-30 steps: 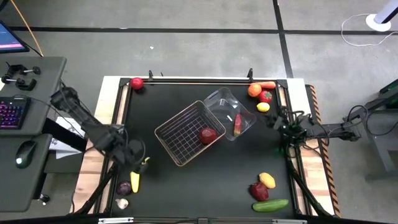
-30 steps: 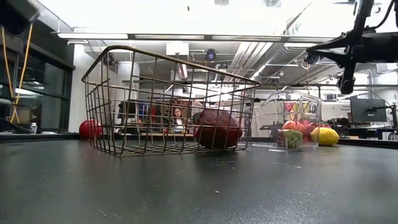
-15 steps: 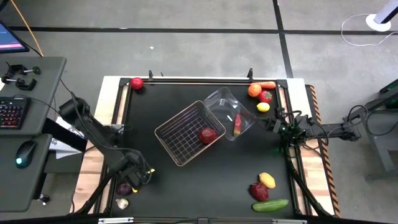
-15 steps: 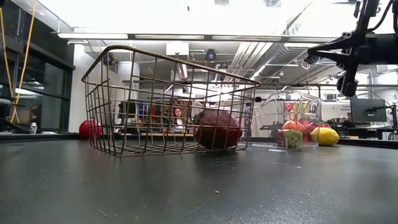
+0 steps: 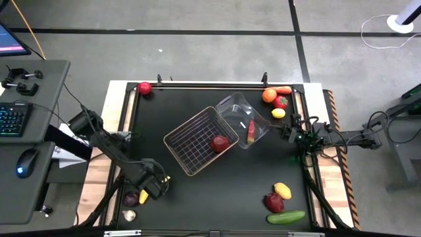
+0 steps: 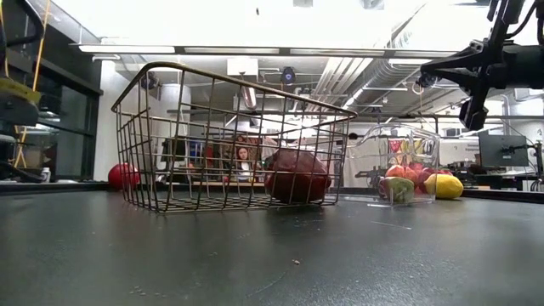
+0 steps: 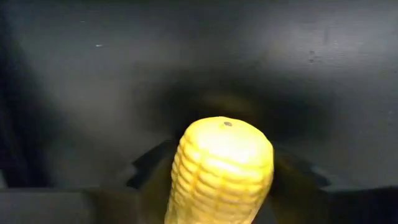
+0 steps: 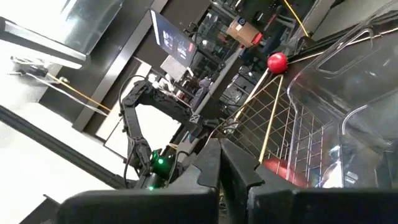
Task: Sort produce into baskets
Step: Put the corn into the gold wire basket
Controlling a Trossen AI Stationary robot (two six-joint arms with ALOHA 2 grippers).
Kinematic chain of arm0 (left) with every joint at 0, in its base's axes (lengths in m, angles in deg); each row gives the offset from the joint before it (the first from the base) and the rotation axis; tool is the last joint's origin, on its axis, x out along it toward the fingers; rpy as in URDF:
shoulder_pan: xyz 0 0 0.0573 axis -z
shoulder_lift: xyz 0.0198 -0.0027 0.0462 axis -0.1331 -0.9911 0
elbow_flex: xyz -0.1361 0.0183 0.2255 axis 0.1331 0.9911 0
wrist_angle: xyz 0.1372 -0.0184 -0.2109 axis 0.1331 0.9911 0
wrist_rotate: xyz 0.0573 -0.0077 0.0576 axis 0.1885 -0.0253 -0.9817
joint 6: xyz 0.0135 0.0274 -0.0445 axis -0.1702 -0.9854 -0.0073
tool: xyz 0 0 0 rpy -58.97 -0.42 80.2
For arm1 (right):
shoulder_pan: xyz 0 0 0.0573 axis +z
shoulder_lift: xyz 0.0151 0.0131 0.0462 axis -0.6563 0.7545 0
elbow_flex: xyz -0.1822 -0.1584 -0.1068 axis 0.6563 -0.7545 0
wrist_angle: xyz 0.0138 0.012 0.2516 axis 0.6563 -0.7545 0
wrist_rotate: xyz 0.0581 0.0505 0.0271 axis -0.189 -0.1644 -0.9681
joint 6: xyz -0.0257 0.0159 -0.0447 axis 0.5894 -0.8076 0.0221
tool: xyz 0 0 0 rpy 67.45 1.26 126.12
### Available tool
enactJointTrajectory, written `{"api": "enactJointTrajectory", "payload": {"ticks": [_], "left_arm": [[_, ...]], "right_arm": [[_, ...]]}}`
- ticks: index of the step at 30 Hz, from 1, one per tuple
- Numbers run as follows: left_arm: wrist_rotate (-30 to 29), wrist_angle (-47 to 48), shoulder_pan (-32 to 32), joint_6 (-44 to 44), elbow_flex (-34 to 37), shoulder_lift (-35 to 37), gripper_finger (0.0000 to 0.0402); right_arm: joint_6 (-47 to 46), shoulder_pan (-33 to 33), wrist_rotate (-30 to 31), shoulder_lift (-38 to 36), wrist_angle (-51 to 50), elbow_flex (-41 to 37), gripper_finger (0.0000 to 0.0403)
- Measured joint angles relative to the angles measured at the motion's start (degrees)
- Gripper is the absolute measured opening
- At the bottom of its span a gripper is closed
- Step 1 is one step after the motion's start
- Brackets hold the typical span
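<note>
Yellow corn (image 7: 219, 171), left tool (image 5: 156, 186) gripping

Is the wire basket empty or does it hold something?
Not empty. The wire basket holds one dark red fruit, seen inside the mesh from above and from table height.

The corn cob (image 7: 219, 171) is cut off at six o'clock; the left gripper (image 5: 155, 186) hides most of it from overhead.
</note>
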Motion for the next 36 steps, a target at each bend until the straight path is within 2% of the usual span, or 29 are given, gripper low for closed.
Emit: {"api": "enactJointTrajectory", "payload": {"ticks": [2, 3, 8, 10, 15, 17, 19, 24, 27, 36], "left_arm": [[-1.06, -0.04, -0.16, -0.08, 0.00, 0.54, 0.0142], [-2.02, -0.24, -0.24, -0.38, 0.00, 1.14, 0.0130], [-9.63, 0.86, -0.23, -2.95, -1.62, 7.22, 0.0129], [-17.08, 1.57, -0.20, -5.74, -3.35, 10.86, 0.0129], [-40.88, 1.70, -1.05, -15.82, -8.59, 19.31, 0.0129], [-46.56, 1.68, -2.45, -22.54, -11.38, 21.68, 0.0129], [-49.80, 1.56, -4.67, -30.47, -14.54, 22.96, 0.0129], [-50.81, -1.37, -12.21, -52.77, -21.18, 22.66, 0.0129], [-48.94, -5.22, -17.07, -64.13, -22.03, 21.98, 0.0129], [-37.23, -12.42, -28.03, -81.66, -22.01, 17.26, 0.0141]], "right_arm": [[-0.16, 0.00, -0.01, 0.00, 0.00, 0.00, 0.0000], [-0.03, 0.00, -0.02, 0.00, 0.00, 0.00, 0.0000], [-0.38, 0.00, -0.06, 0.00, 0.59, 0.00, 0.0000], [-0.39, 0.00, -0.47, 0.01, 2.02, 0.01, 0.0000], [1.02, 0.00, -0.87, 0.02, 9.36, 0.00, 0.0000], [2.76, 0.00, -0.87, 0.02, 13.31, 0.00, 0.0000], [4.91, 0.00, -0.86, 0.02, 17.27, 0.00, 0.0000], [9.75, 0.00, -0.85, 0.02, 24.07, 0.01, 0.0000], [10.53, 0.00, -0.83, 0.02, 26.21, 0.00, 0.0000], [11.33, 0.00, -0.81, 0.74, 28.51, 2.26, 0.0000]]}}
